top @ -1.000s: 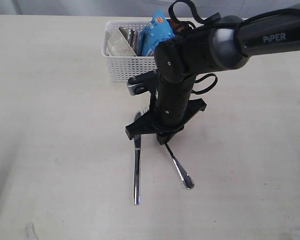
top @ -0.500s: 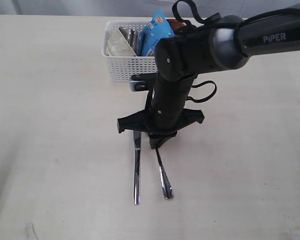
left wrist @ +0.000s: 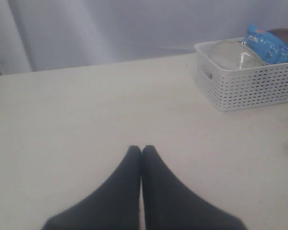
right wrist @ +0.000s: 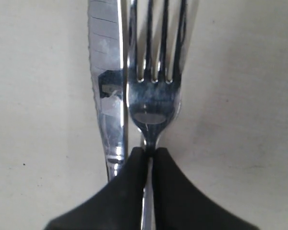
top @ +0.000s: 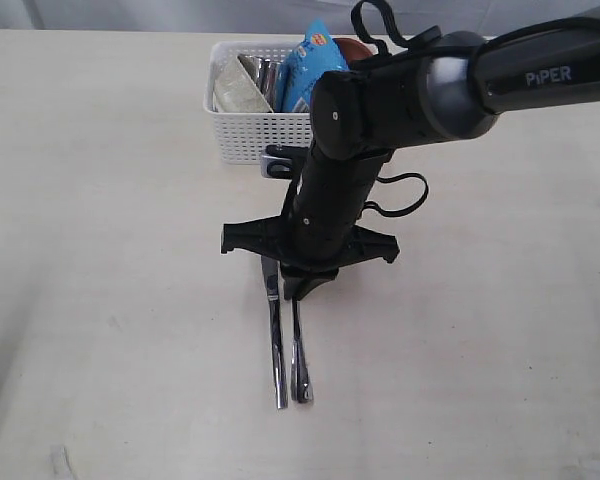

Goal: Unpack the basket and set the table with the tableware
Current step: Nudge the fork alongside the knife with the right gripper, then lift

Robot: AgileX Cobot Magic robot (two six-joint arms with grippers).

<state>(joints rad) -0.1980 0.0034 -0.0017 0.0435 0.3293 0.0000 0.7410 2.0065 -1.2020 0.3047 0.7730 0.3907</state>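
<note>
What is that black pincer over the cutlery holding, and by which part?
The right pincer pinches the fork at its neck, just below the tines.

Steel knife (top: 276, 340) flat on cream surface (top: 110, 250), in front of white lattice basket (top: 255, 135). Steel fork (top: 299, 365) parallel, just beside it, neck pinched in right gripper (right wrist: 149, 153). Bowl (top: 235, 92) and cup (top: 264, 78) in basket.

Lighting: bright, even and diffuse in all views.
Shadows: faint; a soft grey band is recorded on the table (top: 80, 300) toward 8 o'clock in the exterior view.
Glare: mirror highlights are noted on the knife (right wrist: 105, 72) and fork (right wrist: 156, 100).
Focus: both wrist views are rendered slightly soft and hazy.
</note>
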